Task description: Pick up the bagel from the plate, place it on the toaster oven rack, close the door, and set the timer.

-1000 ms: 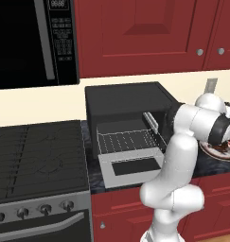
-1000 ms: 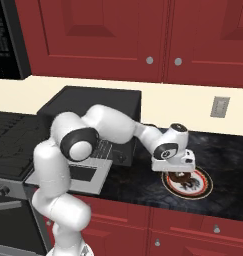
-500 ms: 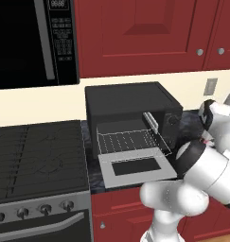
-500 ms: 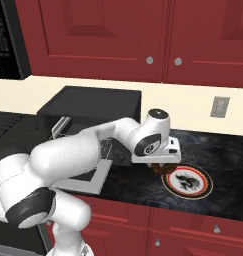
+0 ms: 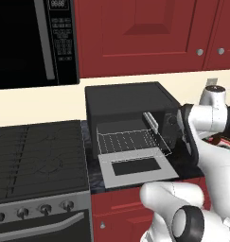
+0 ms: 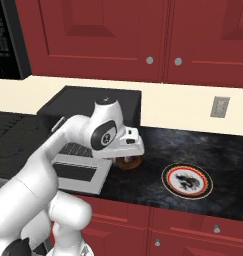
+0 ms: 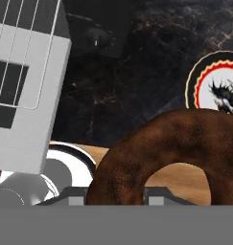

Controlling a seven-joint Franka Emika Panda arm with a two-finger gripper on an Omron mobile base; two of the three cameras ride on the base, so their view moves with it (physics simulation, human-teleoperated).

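Step in hand: we judge this to be the carry — the bagel (image 7: 175, 158) is off the plate (image 6: 187, 181) and on its way toward the toaster oven (image 6: 88, 107).
Claw: the gripper (image 6: 127, 161) is clamped nearly shut on the bagel; in the hand view the brown ring sits right at the fingertips and crowds the lower frame.
Bagel versus claw: it hangs directly under the hand in the right base view, above bare dark counter (image 6: 213, 150), between the plate and the open door (image 6: 75, 170).
Plate: bare of the bagel now, on the counter off to the arm's right side.
Oven: the door lies folded down flat, and the rack (image 5: 130, 140) sits pulled forward over it — easy to reach from above.
Doing it well: we would keep the bagel level and high enough to clear the door's edge, then bring it in over the wire grid from the front.
Watch for: the grip is on one side of the ring, so a quick swing could twist it loose.
Release: we would lower until it rests on the wires before opening.
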